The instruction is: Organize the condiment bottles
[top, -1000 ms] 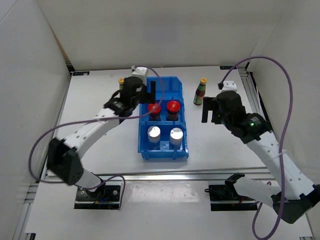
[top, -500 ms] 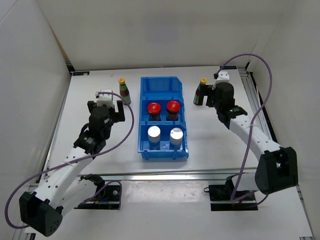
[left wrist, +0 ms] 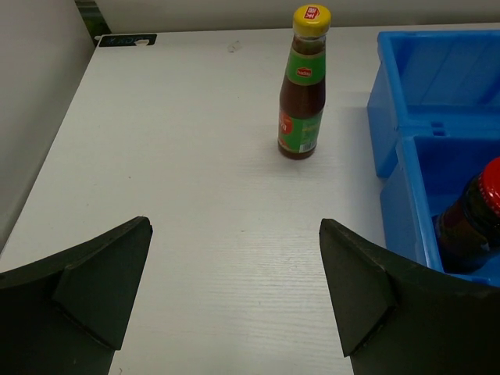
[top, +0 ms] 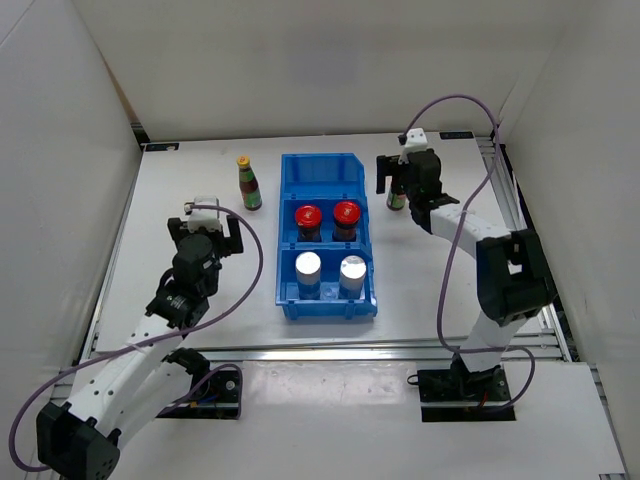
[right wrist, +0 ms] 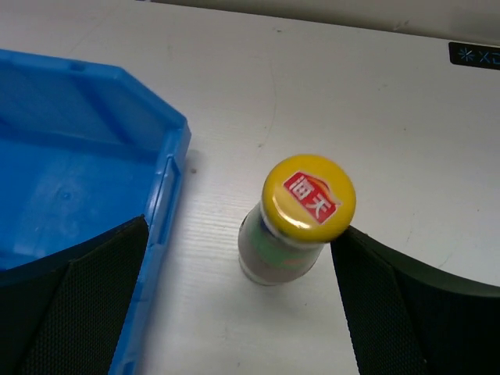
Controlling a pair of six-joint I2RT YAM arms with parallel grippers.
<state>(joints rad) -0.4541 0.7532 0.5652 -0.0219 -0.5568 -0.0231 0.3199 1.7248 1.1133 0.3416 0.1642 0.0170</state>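
White table spreads under both arms, walled in by pale panels. At the left, the left gripper hangs high over bare tabletop with its two dark fingers set wide apart and nothing between them. Ahead of it, beyond the fingers and a little toward the bin, stands the left sauce bottle, upright on the table, dark with a green label and a yellow cap. It is just beside the far left corner of the blue bin and apart from it.

The bin sits in the middle of the table, its long side running away from the arms. In its middle compartment two red-lidded jars stand side by side. In the near compartment two silver-topped shakers stand side by side as well.

To the right of the bin's far end, the right sauce bottle stands upright on the table, close to the bin wall but clear of it. The right gripper reaches over it with fingers spread wide, one on each side of the bottle. A gap shows on the bin side; on the other side the cap overlaps the finger, and I cannot tell whether they touch.
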